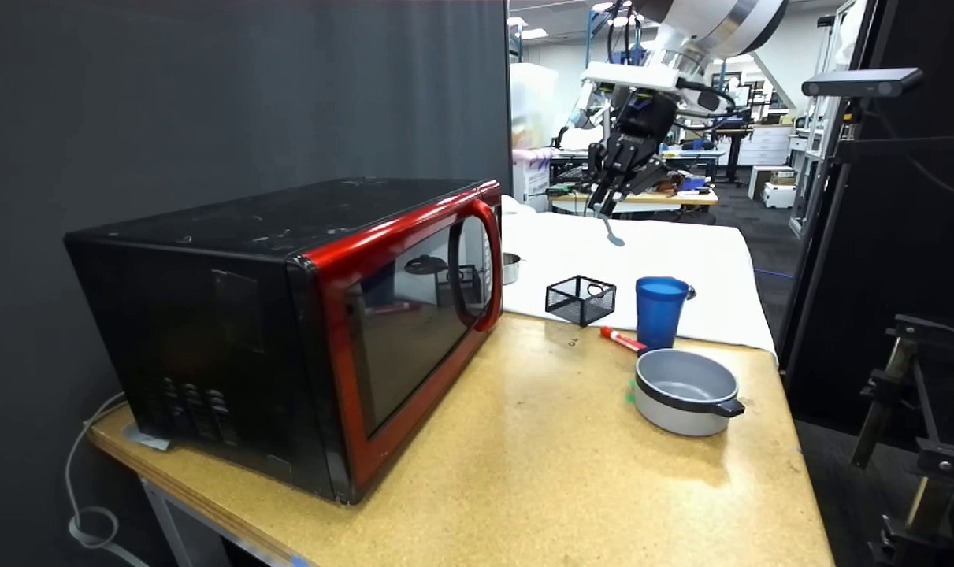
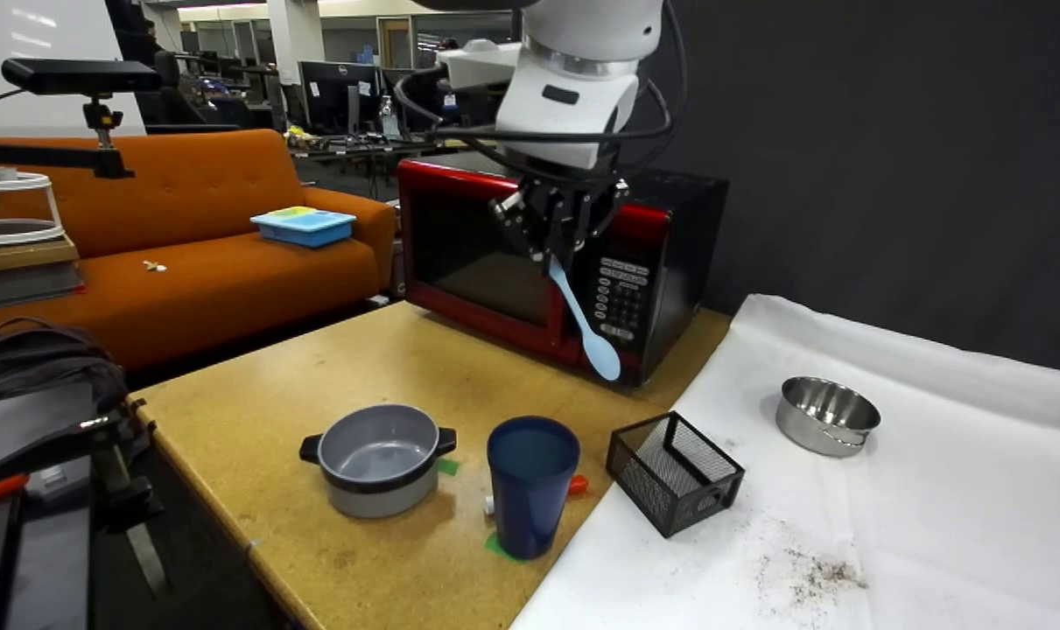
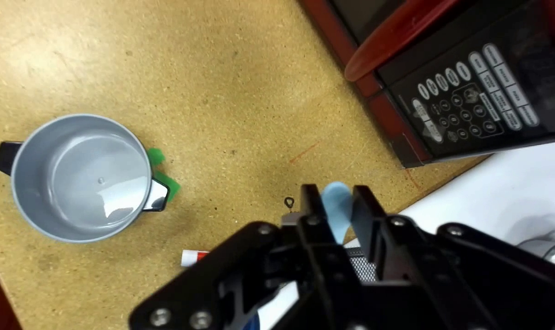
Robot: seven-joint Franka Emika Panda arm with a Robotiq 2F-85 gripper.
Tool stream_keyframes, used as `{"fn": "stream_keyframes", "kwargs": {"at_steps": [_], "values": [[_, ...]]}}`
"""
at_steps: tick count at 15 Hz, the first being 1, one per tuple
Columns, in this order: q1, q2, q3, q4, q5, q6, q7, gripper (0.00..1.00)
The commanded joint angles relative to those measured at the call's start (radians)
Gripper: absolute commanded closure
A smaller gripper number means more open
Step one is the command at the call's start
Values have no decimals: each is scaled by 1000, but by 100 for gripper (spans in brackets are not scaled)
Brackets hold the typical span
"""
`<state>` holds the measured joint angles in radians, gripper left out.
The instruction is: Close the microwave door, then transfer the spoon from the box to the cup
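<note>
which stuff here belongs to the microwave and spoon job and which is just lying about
For the job:
microwave door, shut
spoon, held in the pincer
black wire box, spoon outside it
blue cup, spoon not yet in it

Just lying about:
two-handled grey pot
red marker, near the cup
metal pan
green tape patches

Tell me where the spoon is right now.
The spoon is held in the end effector, bowl end down, right of centre in both exterior views; there it shows higher than the box and the cup.
</note>
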<state>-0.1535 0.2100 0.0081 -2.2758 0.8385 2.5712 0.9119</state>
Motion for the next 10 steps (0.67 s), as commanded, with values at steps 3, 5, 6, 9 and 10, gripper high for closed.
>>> {"fn": "stream_keyframes", "kwargs": {"at_steps": [3,5,6,9,10], "values": [[5,-221,-70,-196,177,-85,-127,95],[3,-245,-96,-237,258,-124,-199,95],[3,-244,-105,-251,296,-143,-239,95],[-1,-210,-128,-267,403,-204,-358,95],[-3,-189,-133,-266,439,-223,-397,95]]}}
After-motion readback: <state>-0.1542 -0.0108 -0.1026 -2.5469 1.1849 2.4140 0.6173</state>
